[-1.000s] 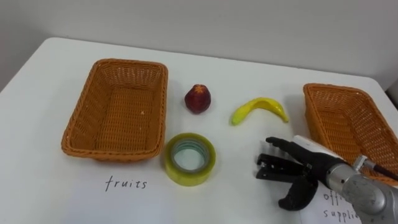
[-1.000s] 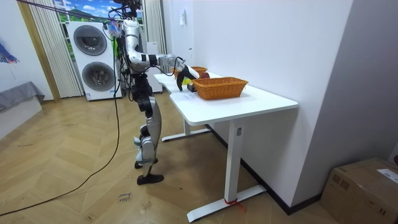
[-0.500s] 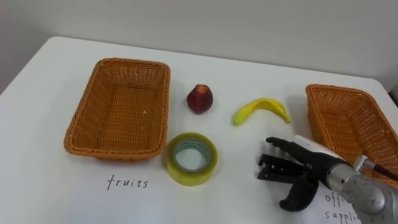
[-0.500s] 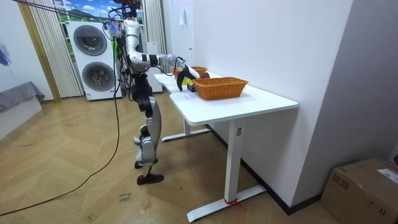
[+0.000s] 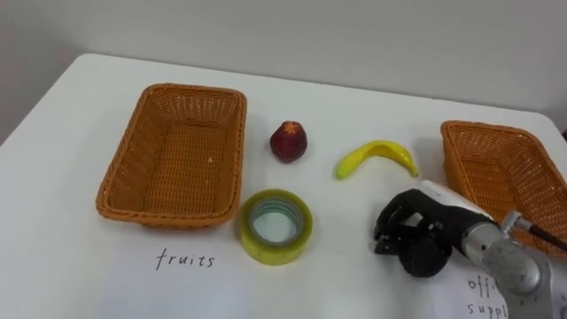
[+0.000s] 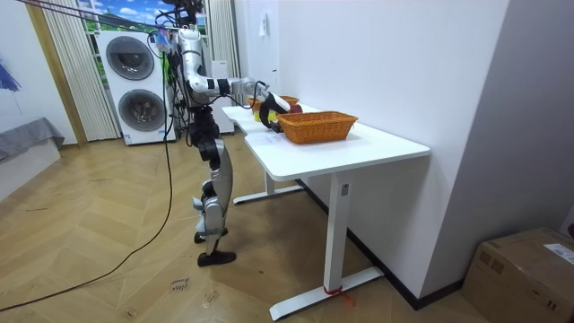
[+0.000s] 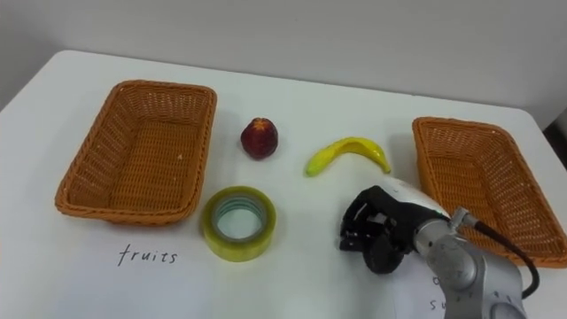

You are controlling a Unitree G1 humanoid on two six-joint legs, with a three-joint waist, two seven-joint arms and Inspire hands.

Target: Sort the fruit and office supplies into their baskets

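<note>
Right hand (image 5: 416, 237) closing around black object above white tabletop (image 5: 80, 275); curved yellow banana (image 5: 376, 158) lies left-to-right, arching away, between woven left basket (image 5: 190, 89) and right basket (image 5: 496, 131).

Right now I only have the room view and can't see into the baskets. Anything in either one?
Observer: No. The left basket and the right basket both have nothing inside.
Operator: What's loose?
Observer: Four things lie on the table between the baskets: a red fruit, a banana, a tape roll and a black object.
Operator: Is the right hand holding any of them?
Observer: No. The right hand is still closing around the black object, on the near side of the banana and apart from it.
</note>
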